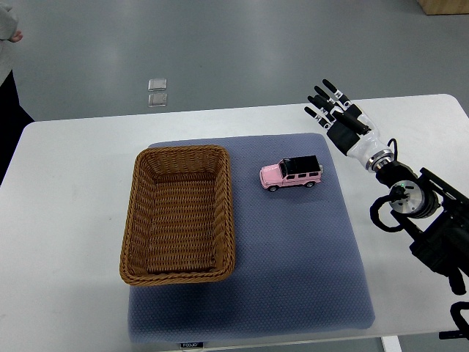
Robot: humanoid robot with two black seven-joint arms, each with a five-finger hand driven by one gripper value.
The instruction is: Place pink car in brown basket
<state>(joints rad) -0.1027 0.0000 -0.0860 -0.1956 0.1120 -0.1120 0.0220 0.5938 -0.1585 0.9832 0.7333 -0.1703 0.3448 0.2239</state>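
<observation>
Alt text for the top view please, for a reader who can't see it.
A pink car sits on a grey mat to the right of an empty brown basket, on a white table. The robot's right hand hovers open beyond the mat's far right corner, holding nothing.

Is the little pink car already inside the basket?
No, the pink car sits on the blue mat to the right of the brown basket, which holds nothing.
</observation>
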